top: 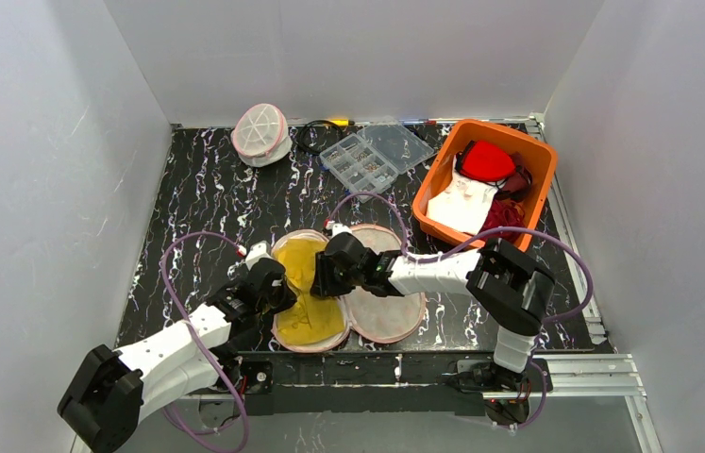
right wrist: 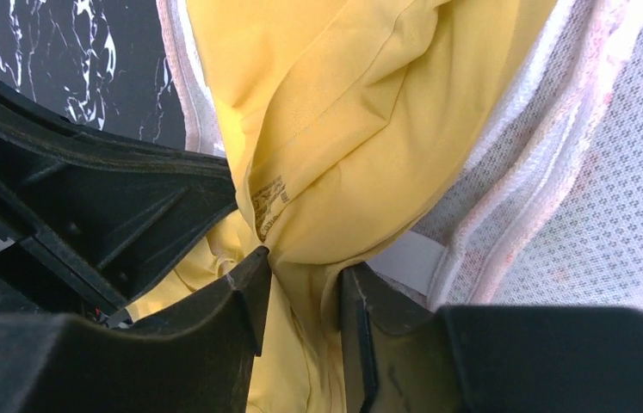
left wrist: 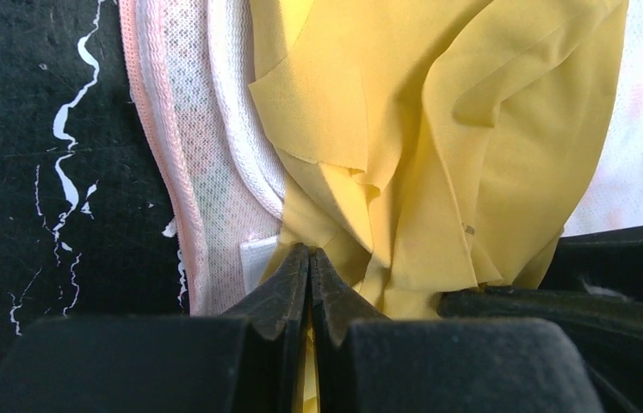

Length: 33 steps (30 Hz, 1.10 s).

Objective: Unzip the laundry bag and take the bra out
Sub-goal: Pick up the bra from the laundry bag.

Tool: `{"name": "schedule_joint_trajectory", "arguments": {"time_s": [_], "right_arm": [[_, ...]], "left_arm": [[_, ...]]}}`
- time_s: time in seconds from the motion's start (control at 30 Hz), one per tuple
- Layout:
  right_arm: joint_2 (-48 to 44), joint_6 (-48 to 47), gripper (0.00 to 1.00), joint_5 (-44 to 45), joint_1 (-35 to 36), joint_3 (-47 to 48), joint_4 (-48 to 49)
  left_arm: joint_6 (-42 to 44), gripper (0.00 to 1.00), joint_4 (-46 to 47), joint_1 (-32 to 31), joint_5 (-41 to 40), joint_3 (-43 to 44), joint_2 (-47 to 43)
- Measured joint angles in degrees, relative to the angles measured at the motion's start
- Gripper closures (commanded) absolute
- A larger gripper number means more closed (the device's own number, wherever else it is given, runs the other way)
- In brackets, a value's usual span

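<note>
A white mesh laundry bag with a pink zip rim lies open in two halves at the table's front; its right half point(top: 388, 304) is empty. The yellow bra point(top: 314, 319) lies crumpled in the left half. My left gripper point(top: 277, 283) is shut on a thin fold of the bra point(left wrist: 404, 129) at its left edge, jaws pressed together point(left wrist: 310, 251). My right gripper point(top: 322, 274) is closing round a thicker bunch of the bra point(right wrist: 343, 129), which fills the gap between its fingertips point(right wrist: 305, 268). The bag's mesh shows in both wrist views point(left wrist: 193, 129) point(right wrist: 610, 198).
A second, closed dome-shaped mesh pod point(top: 260, 132) stands at the back left. A clear compartment box point(top: 377, 151) and a black cable point(top: 309, 138) lie at the back middle. An orange bin point(top: 539, 160) with red and white clothing stands at the back right.
</note>
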Motion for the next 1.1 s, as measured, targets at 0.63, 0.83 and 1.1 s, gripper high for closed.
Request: {"name": "schedule_joint_trajectory", "arguments": {"time_s": [0.63, 0.83, 1.1], "right_arm": [[-2.71, -2.6, 0.99, -0.42, 0.37, 1.07, -2.64], [-7.32, -5.27, 0.99, -0.2, 0.44, 2.45, -5.38], [-12.0, -8.31, 0.99, 0.76, 0.42, 2.99, -11.23]], "left_arm": [[-0.13, 0.76, -8.57, 0.0, -0.17, 1.88, -5.99], [-0.11, 0.51, -13.86, 0.0, -1.42, 4.66, -11.45], [-0.26, 0.47, -20.26, 0.0, -3.23, 8.28, -14.69]]}}
